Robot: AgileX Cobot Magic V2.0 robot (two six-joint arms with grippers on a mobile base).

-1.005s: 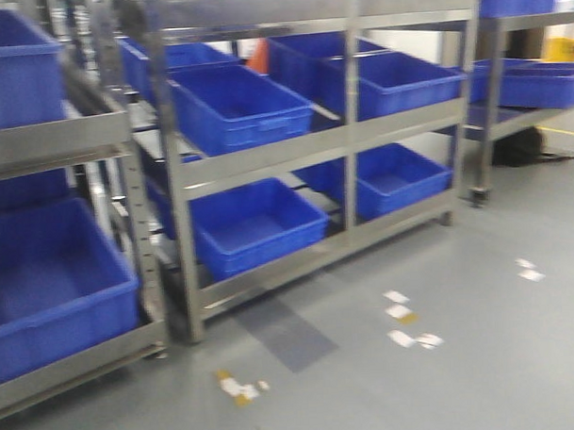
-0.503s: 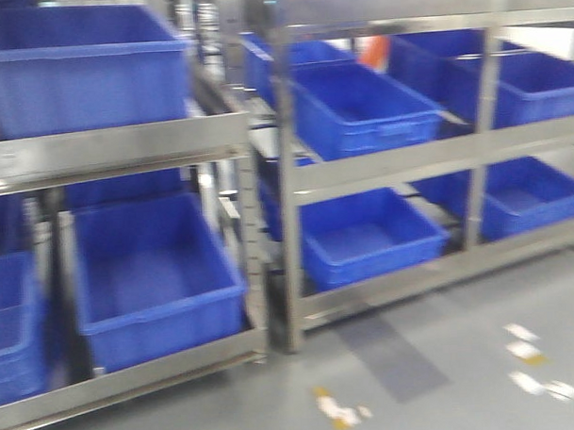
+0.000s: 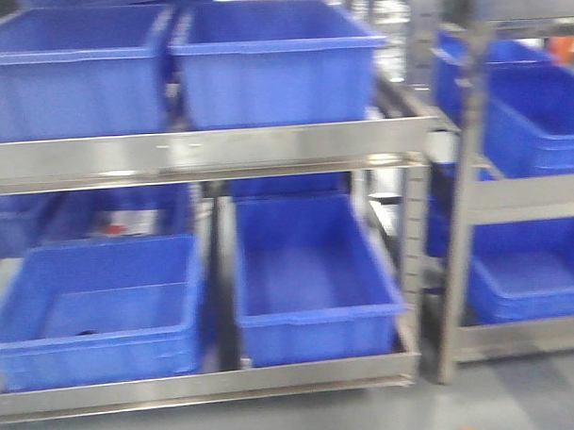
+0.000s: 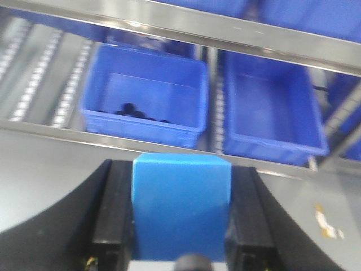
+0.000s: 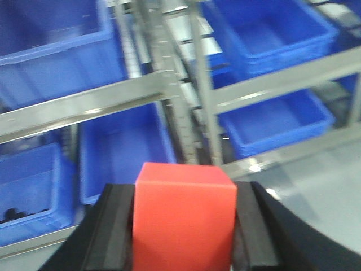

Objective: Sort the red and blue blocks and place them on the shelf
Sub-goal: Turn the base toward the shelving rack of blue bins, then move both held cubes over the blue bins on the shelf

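Left claw (image 4: 180,175): clamped on blue block (image 4: 180,217), block square between pads.
Right claw (image 5: 184,189): clamped on red block (image 5: 183,226), seated likewise.
Shelf (image 3: 209,147): ahead, blue bins (image 3: 308,280) behind front edge, both levels.
Step, judged: carry blocks to shelf. Hold grips firm; lift clear over front rail; one colour per spot; release only once block rests.

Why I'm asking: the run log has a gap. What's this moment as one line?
left tool: shut on blue block | right tool: shut on red block | shelf: ahead, neither placed yet
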